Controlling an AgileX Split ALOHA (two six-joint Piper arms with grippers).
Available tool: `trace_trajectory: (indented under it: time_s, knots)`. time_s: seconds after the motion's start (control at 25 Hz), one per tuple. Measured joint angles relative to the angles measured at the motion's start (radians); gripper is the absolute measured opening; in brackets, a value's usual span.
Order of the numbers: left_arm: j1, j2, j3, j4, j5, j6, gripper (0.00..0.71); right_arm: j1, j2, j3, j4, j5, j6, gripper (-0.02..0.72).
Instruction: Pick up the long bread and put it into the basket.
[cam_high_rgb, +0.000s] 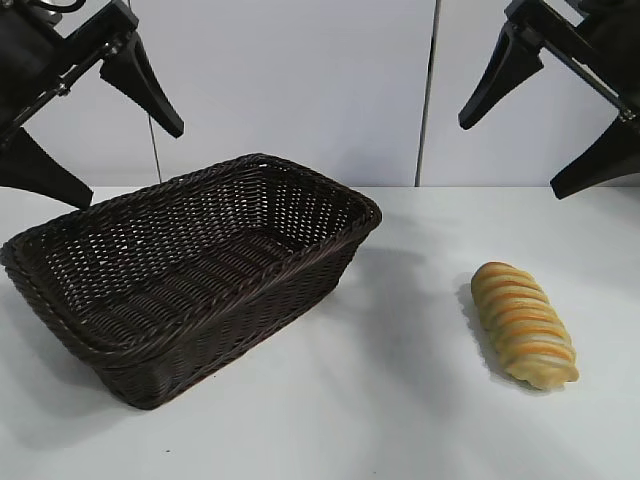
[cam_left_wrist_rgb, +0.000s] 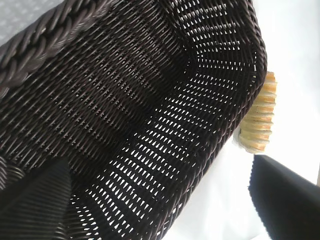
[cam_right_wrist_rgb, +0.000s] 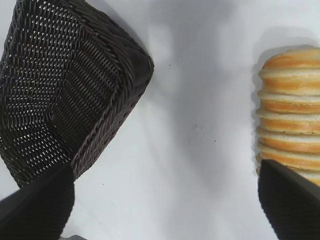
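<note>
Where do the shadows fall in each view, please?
Exterior view: the basket and long bread cast soft shadows on the white table. Left wrist view: light shows through the basket's openwork. Right wrist view: faint grey shadows beside the bread.

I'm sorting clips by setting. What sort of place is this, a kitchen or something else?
Probably a lab test bench, not a kitchen: a bare white table, a plain panelled wall behind, and only the basket and long bread laid out below two raised, open grippers, left and right.

One long bread and one basket sit on a single tabletop. Two grippers hang above, left and right.
</note>
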Motion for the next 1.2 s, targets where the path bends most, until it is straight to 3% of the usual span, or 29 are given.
trace_trajectory:
  time_s: [1.0,1.2]
  knots:
    - [0.000,0.000,0.000,-0.003,-0.009,0.000,0.696,0.000,0.000,0.000,0.000,-0.003,-0.001,0.694]
    - [0.000,-0.031,0.000,0.130,-0.008,-0.094,0.696,0.000,0.000,0.000,0.000,-0.003,-0.001,0.694]
